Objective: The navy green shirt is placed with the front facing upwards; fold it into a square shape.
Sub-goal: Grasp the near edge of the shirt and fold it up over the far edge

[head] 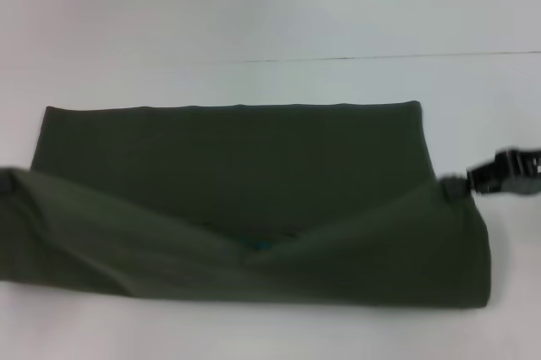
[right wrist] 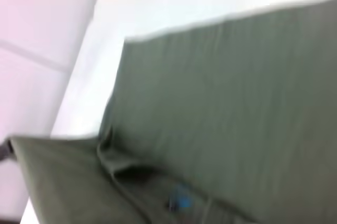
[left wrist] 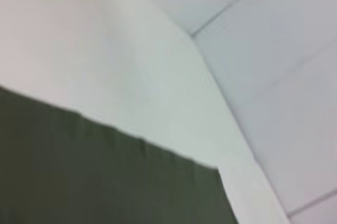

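Observation:
The navy green shirt (head: 228, 157) lies across the white table, plain dark olive side up, with no lettering showing. Its near edge is lifted and drawn over the flat part as a sagging fold (head: 355, 250). A small blue neck tag (head: 258, 244) peeks out under the fold's middle and also shows in the right wrist view as the tag (right wrist: 180, 202). My right gripper (head: 456, 184) is shut on the fold's raised right corner. At the picture's left edge my left gripper (head: 5, 179) holds the raised left corner. The left wrist view shows the shirt's flat hem (left wrist: 105, 182).
The white table (head: 254, 22) stretches beyond the shirt, with a thin dark seam (head: 355, 57) across its far part. A narrow strip of table lies in front of the fold. Past the table edge (left wrist: 221, 92) in the left wrist view is tiled floor.

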